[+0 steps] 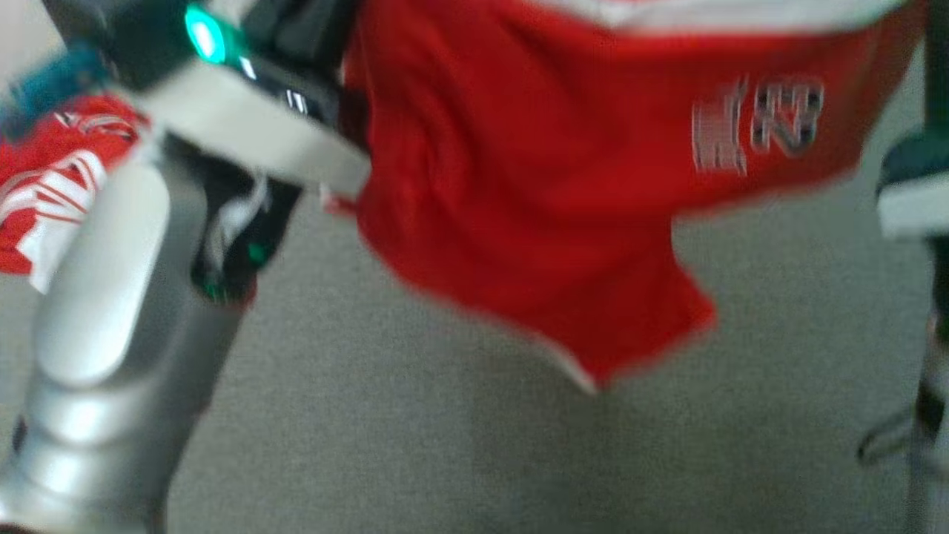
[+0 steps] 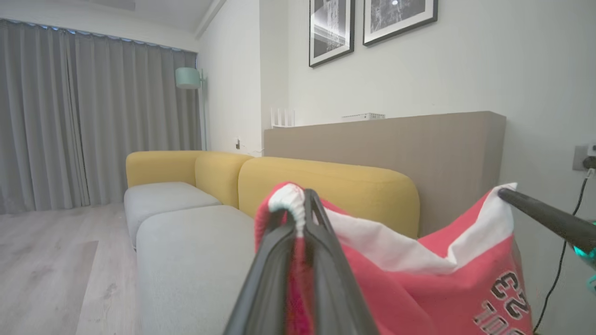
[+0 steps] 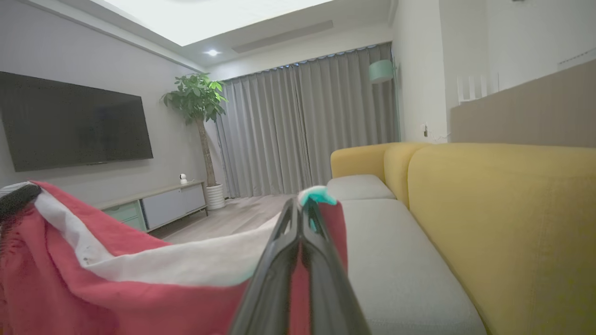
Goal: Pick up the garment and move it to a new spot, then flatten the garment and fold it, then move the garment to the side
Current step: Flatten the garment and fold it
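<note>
At the far left of the head view I see a second red-and-white cloth (image 1: pixel 44 193), then my silver left forearm (image 1: pixel 96 297). The garment (image 1: pixel 519 185), red with a white band, hangs across the upper middle and right of that blurred frame, above a grey surface (image 1: pixel 445 445). In the left wrist view my left hand (image 2: pixel 302 197) is clamped on the white-trimmed edge at bottom centre, with the yellow-backed sofa (image 2: pixel 326 186) behind it. In the right wrist view my right hand (image 3: pixel 302 204) is pinched tight on the other end of the band, and the cloth sags between the two
</note>
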Available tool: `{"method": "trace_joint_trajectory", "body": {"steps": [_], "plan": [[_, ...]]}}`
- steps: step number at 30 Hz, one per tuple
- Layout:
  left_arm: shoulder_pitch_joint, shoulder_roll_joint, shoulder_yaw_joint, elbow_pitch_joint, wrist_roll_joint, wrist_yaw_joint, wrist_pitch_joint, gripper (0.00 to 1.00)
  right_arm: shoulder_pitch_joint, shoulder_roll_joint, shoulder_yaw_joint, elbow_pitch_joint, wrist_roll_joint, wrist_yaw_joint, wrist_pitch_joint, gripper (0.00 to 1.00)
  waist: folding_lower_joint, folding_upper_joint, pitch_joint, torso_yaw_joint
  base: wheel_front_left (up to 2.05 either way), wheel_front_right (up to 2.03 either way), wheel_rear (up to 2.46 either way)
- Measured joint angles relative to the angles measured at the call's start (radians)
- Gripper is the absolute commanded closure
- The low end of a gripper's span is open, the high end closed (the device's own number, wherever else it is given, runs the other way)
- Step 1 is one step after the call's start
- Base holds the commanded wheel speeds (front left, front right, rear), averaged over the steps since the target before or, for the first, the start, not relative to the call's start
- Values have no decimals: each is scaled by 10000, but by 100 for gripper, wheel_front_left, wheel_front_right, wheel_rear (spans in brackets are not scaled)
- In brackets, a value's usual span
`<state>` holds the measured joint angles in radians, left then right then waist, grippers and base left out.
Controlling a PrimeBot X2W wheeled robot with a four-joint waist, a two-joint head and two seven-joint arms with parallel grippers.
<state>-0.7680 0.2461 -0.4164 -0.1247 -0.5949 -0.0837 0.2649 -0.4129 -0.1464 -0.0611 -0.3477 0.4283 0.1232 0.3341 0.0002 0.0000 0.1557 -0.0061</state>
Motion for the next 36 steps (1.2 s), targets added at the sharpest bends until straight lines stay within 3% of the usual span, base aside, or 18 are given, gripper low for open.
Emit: {"method": "trace_joint_trajectory", "body": {"steps": [7, 12, 23, 30, 36], "plan": [[-2887, -418, 543, 2121, 577, -119, -1530, 100, -4140, -309, 468, 2205, -1166, 0, -1335, 100, 2, 0, 1448, -218, 0, 0, 0], [-3439, -928, 606, 3373, 688, -132, -2700, 100, -4854, -23, 970, 3219, -1513, 0, -2174, 100, 1, 0, 2251, -356, 0, 0, 0], [-570, -1381, 234, 4579, -23, -288, -4487, 100, -2527, 334, 1256, 5321, -1569, 0, -3695, 100, -5, 0, 2901, -522, 0, 0, 0], [2011, -1476, -33, 3824, -236, -322, -5056, 100, -278, 401, 1005, 4916, -1741, 0, -4376, 100, -5, 0, 2258, -372, 0, 0, 0], [4554, -1377, -38, 2460, -190, -303, -5143, 100, 2283, 809, 698, 3708, -1743, 0, -4610, 100, -6, 0, 1311, -398, 0, 0, 0]]}}
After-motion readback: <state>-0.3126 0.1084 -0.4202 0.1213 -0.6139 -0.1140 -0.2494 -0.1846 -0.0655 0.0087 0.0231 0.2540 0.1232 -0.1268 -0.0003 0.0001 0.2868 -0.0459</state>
